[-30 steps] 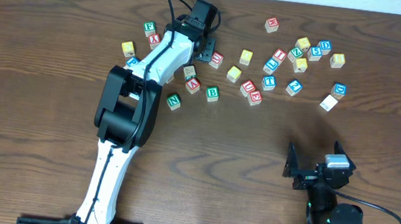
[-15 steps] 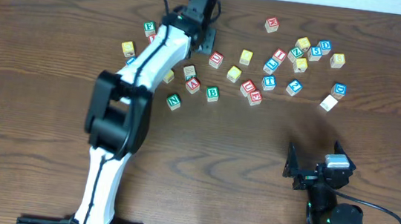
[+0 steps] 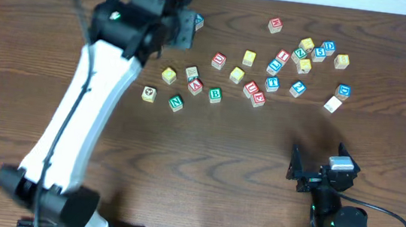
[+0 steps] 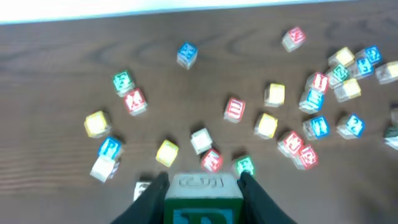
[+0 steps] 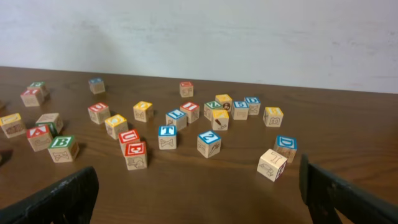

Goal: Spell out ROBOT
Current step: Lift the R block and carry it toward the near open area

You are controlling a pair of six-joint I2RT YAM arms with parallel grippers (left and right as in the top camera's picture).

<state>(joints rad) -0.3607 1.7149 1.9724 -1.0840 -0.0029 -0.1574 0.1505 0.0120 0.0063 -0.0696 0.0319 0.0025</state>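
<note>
My left gripper (image 4: pixel 204 179) is shut on the green-bordered R cube (image 4: pixel 202 199) and holds it high above the table; only the top of its letter shows. In the overhead view the raised left arm (image 3: pixel 93 79) hides that cube. The green B cube (image 3: pixel 215 94) lies in the middle of the scatter, also seen as the B cube (image 5: pixel 61 148). The blue T cube (image 3: pixel 272 84) sits to its right, and is the T cube (image 5: pixel 166 137). Yellow-faced cubes (image 3: pixel 236 75) (image 3: pixel 168 75) lie near the B. My right gripper (image 3: pixel 317 165) rests open at the near right, empty, as the right gripper (image 5: pixel 199 199).
A green N cube (image 3: pixel 176 103) lies left of the B. Red-lettered cubes (image 3: pixel 254 93) and several blue ones (image 3: pixel 298 88) are spread toward the back right. A lone blue cube (image 3: pixel 197 21) sits near the far edge. Bare wood stretches across the front.
The left arm has risen from the cluster and swung up toward the back left with the green cube held. The cubes it covered now show. The right arm has not moved.
</note>
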